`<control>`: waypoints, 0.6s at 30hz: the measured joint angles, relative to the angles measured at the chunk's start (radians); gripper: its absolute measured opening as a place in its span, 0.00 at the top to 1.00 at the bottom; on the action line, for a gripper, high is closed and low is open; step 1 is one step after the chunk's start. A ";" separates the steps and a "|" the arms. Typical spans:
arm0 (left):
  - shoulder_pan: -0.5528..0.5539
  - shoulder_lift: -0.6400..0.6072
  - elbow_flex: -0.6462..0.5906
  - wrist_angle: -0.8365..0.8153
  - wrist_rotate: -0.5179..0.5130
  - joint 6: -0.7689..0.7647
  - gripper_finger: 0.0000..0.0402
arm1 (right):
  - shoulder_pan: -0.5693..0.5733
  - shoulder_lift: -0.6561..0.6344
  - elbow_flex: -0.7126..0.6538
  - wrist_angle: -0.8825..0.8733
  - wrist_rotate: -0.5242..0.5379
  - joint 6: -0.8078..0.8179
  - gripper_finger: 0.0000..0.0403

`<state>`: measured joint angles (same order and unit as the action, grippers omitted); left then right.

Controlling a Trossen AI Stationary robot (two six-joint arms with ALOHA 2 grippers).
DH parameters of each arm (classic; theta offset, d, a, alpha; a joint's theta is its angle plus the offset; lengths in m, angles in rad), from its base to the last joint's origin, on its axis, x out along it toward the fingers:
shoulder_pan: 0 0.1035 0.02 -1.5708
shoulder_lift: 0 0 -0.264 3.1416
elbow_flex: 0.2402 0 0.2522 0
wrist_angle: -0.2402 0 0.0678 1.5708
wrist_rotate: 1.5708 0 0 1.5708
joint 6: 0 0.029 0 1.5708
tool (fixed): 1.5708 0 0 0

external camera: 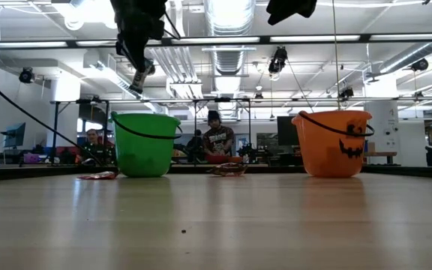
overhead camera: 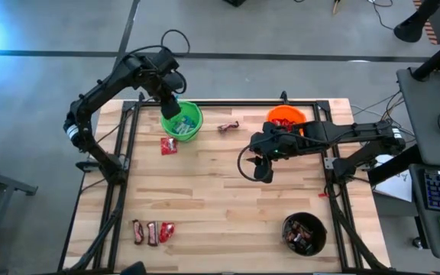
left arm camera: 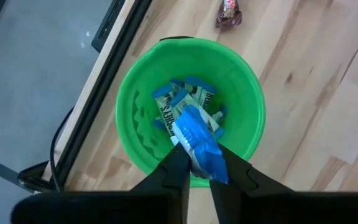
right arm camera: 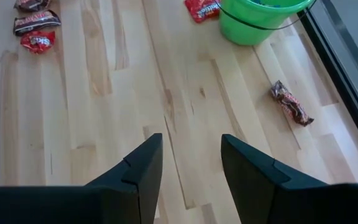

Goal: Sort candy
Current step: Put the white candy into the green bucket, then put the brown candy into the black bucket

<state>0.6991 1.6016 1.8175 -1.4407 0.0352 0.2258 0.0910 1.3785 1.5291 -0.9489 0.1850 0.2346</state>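
My left gripper (left arm camera: 197, 171) hangs over the green bucket (overhead camera: 182, 121) at the table's far left, shut on a light-blue-and-white candy bar (left arm camera: 197, 143). More light-blue bars (left arm camera: 173, 93) lie in the bucket's bottom. My right gripper (right arm camera: 191, 162) stands open above bare wood right of the middle (overhead camera: 263, 172), with nothing between its fingers. A red packet (overhead camera: 169, 145) lies flat by the green bucket, a dark brown bar (overhead camera: 228, 127) between the buckets. Two brown bars and a red packet (overhead camera: 151, 231) lie at the near left. My left gripper pinches one end of the light-blue bar (left arm camera: 204, 167) between its two fingers, coming from above and pointing steeply down. The rest of the bar sticks out past the fingertips toward the bucket's inside, lifted clear above the bars lying there.
An orange bucket (overhead camera: 285, 118) stands at the far right, close behind my right arm. A black bucket (overhead camera: 304, 233) with dark bars stands at the near right. Bare wood lies across the table's middle. People stand in the room beyond the far edge (external camera: 214, 135).
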 joint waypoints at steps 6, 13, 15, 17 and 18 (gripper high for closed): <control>0.000 0.000 0.000 0.000 0.000 -0.044 0.81 | 0.000 0.000 0.000 0.002 0.002 -0.002 0.59; -0.001 0.000 0.000 0.000 0.000 -0.051 0.63 | -0.004 0.000 0.000 0.005 0.002 -0.011 0.56; -0.005 0.000 0.000 0.000 0.019 -0.052 0.59 | -0.012 0.000 0.000 0.014 0.002 -0.010 0.55; -0.012 0.000 0.000 -0.002 0.074 -0.052 0.57 | -0.028 0.000 0.000 0.029 0.002 -0.010 0.55; -0.017 0.000 0.000 -0.002 0.104 -0.048 0.57 | -0.038 0.000 0.000 0.039 0.002 -0.011 0.55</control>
<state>0.6819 1.6020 1.8172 -1.4425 0.1392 0.1775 0.0533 1.3788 1.5288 -0.9103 0.1871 0.2237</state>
